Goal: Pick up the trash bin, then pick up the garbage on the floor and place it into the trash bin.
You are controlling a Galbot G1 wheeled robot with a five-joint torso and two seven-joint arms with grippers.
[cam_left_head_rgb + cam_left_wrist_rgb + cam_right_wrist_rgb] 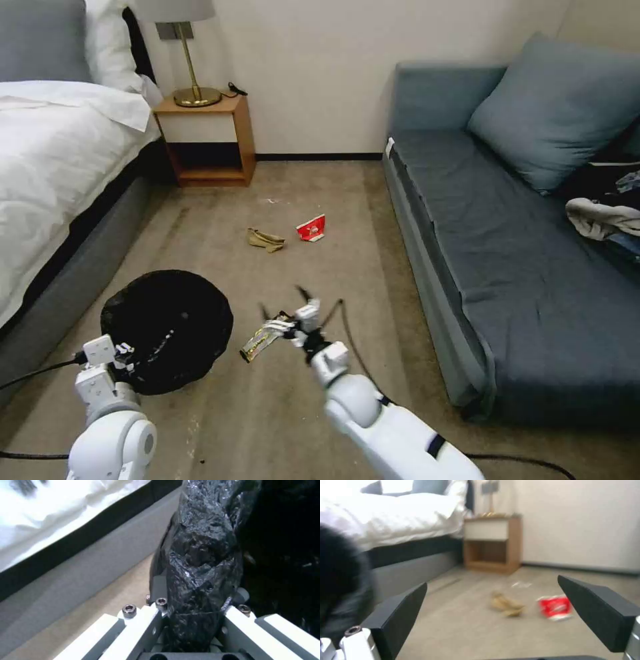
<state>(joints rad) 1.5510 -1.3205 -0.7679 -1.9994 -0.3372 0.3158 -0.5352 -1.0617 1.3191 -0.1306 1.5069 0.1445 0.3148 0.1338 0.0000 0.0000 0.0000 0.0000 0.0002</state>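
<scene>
1. Two arms up: my left gripper (193,620) is clamped on the rim of the trash bin (167,330), low beside the bed (60,173).
2. Right gripper (285,308) is spread wide above the snack wrapper (263,337); it looks empty, though its own arm partly hides it.
3. Risk: the liner slips and the bin tilts.
4. Paper wad (265,240) and red packet (312,229) lie ahead; sofa (507,267) crowds my right.

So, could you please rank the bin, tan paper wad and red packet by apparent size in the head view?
1. Bin, largest, though nearest the camera.
2. Tan paper wad and red packet: look alike, unranked.
</scene>
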